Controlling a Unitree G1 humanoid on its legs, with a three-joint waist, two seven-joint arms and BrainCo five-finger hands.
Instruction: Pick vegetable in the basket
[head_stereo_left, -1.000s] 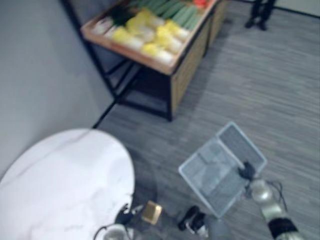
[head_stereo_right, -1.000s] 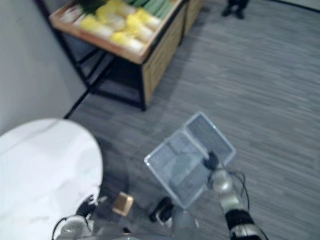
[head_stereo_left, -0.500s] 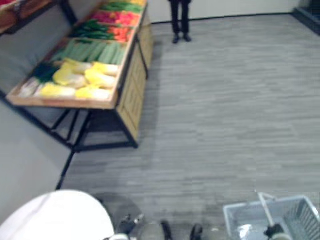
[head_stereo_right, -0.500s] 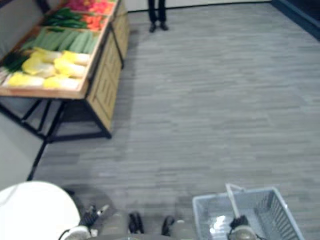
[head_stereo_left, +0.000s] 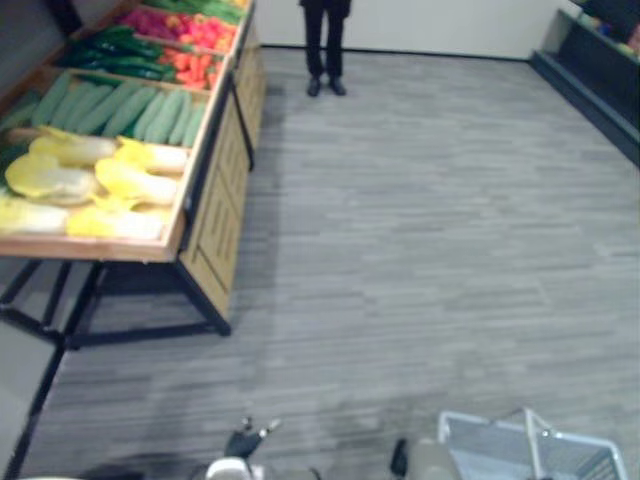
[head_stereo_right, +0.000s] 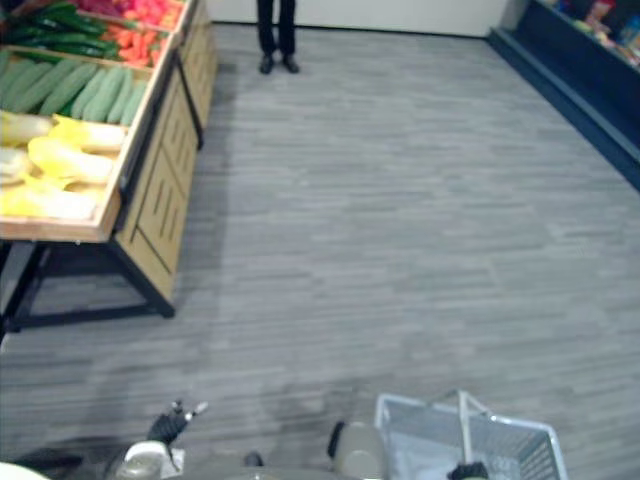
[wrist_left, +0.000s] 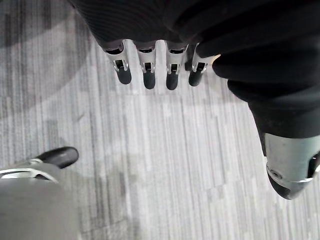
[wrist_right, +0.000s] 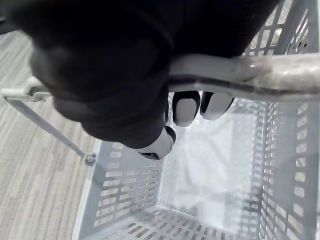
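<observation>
— Where do we have our left hand (wrist_left: 149, 75)?
— Low at the near left, fingers straight and relaxed, thumb apart from them.
— And our right hand (wrist_right: 186, 109)?
— Low at the near right, fingers and thumb curled round the basket handle (wrist_right: 240, 70).

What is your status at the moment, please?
Right hand shut on basket handle; left hand open, free. Basket holds no vegetable yet. Vegetables on stand ahead-left; person at its far end.

Grey plank floor (head_stereo_left: 420, 230), wooden display stand (head_stereo_left: 215, 210) at left, white wall (head_stereo_left: 440, 25) beyond, dark shelf (head_stereo_right: 570, 80) at right.
</observation>
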